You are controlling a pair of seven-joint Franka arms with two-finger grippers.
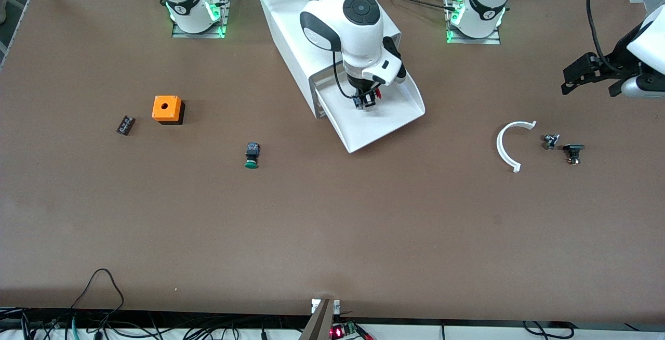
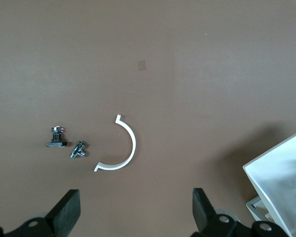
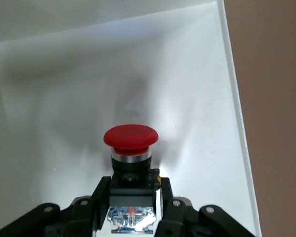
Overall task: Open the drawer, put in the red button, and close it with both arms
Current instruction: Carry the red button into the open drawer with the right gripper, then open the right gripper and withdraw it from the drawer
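Right gripper fingers releasing red mushroom-capped push-button inside pulled-out white plastic drawer, frame centre; left gripper fingers spreading wide, waiting at frame's right edge.

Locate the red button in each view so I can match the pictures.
Front view: red button between the right gripper fingers, over the open drawer.
Left wrist view: not in it; only a drawer corner at the edge, past the left gripper.
Right wrist view: red button at centre, its body between the right gripper's fingers, cap over the drawer floor.
Shared landmark: the white drawer.
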